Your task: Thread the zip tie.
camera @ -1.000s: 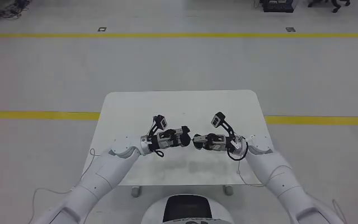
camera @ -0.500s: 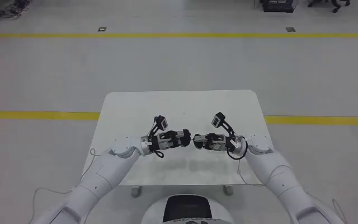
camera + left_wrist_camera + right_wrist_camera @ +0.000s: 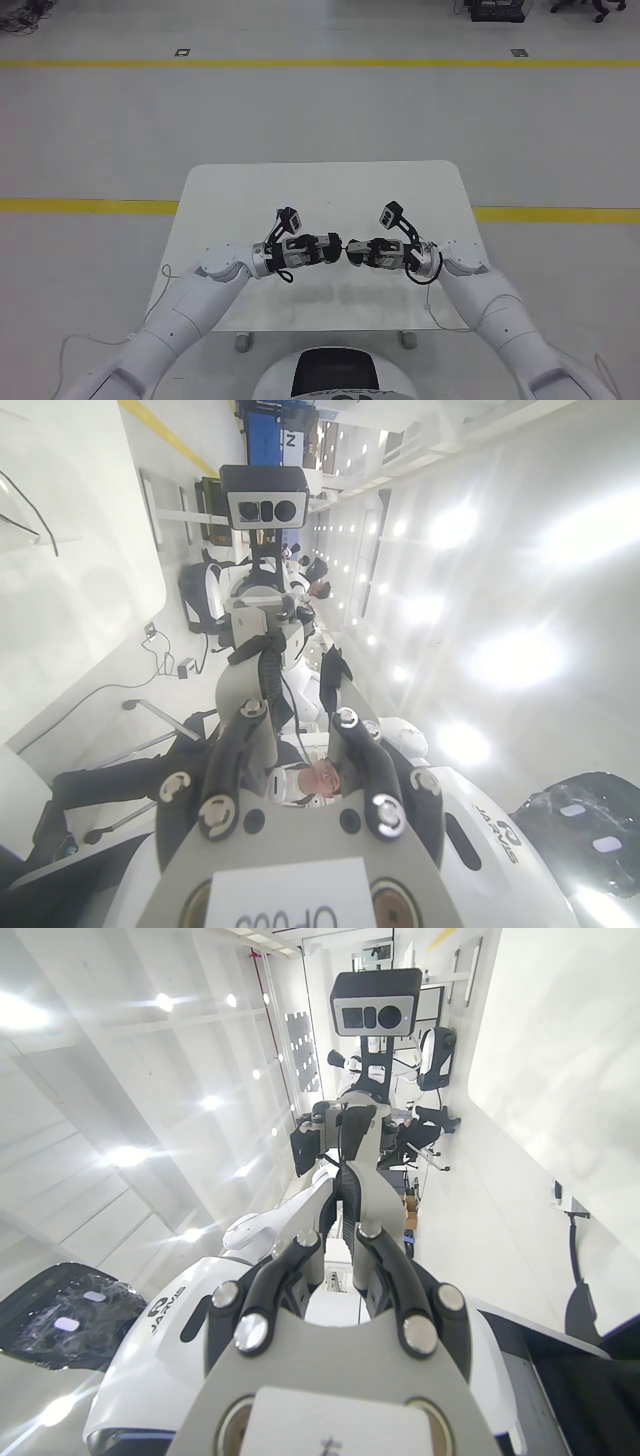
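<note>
Above the middle of the white table [image 3: 400, 190] my two grippers meet tip to tip. The zip tie [image 3: 341, 1148] is a thin black strip. My right gripper [image 3: 345, 1175] is shut on it, and the strip sticks out past the fingertips. That free end runs between the spread fingers of my left gripper [image 3: 332, 1128], touching neither pad that I can see. From the left wrist view, my left gripper [image 3: 300, 660] stands open, and the right gripper [image 3: 260, 625] sits just beyond its tips. From above, the left gripper [image 3: 337, 246] and right gripper [image 3: 351, 250] nearly touch.
Both grippers hang well above the tabletop, over its middle. The floor around has yellow lines [image 3: 90, 206].
My left arm has edged slightly toward the right gripper. The right arm has kept still with the zip tie in it.
</note>
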